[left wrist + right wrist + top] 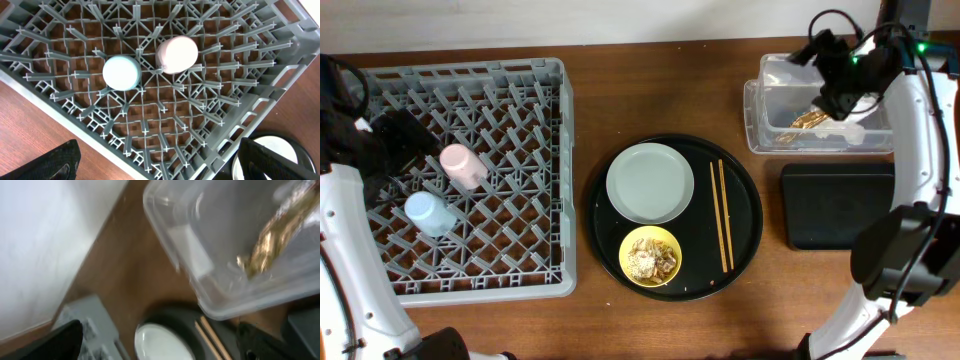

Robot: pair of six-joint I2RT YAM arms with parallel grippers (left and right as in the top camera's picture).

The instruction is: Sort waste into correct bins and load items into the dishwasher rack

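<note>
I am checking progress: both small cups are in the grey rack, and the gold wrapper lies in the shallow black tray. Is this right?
One error: the overhead view shows the gold wrapper in the clear tub, not the shallow black tray. The pink cup and blue cup are in the grey rack.

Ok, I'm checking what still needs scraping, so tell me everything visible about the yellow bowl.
The small round yellow bowl sits upright on the large round black tray, at its robot-side edge, close beside the round grey plate; whether they touch is unclear. It looks like smooth plastic and holds beige crumbly food scraps. The thin wooden chopsticks lie apart from it.
</note>
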